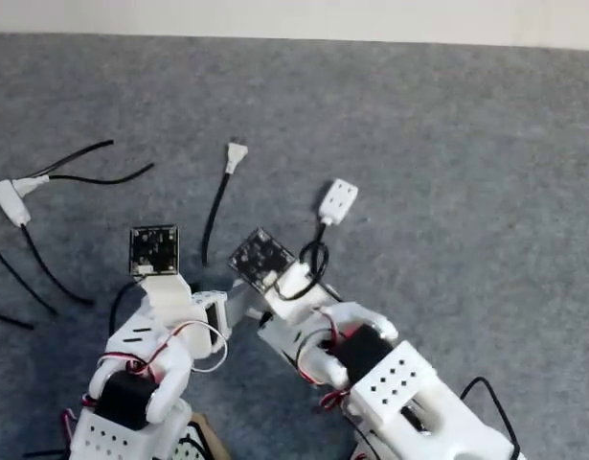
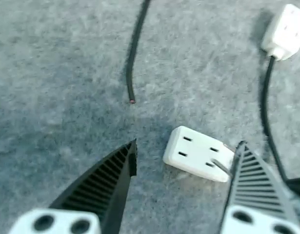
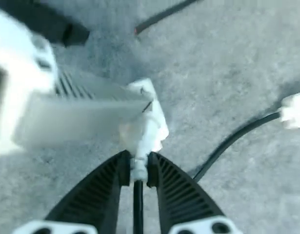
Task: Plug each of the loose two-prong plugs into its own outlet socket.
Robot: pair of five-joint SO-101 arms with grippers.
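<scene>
A white outlet block [image 2: 196,152] with several slots lies on the grey carpet between the open fingers of my left gripper [image 2: 187,145]. One black fingertip [image 2: 129,152] stands a little way off the block, while the other fingertip [image 2: 241,151] is close to its end. My right gripper [image 3: 138,158] is shut on a white two-prong plug [image 3: 139,139] with a black cord. That plug is held above the outlet block [image 3: 154,114]. A metal prong [image 2: 220,166] shows at the block's end beside a slot; it is not inside. From above, both wrists [image 1: 260,257] meet over this spot.
A second white outlet [image 1: 338,201] with a black cord lies just beyond the arms, also the outlet [image 2: 286,27]. A loose white plug [image 1: 236,155] trails a black cord whose bare end [image 2: 131,100] is near. More plugs and cords [image 1: 11,192] lie at the far left.
</scene>
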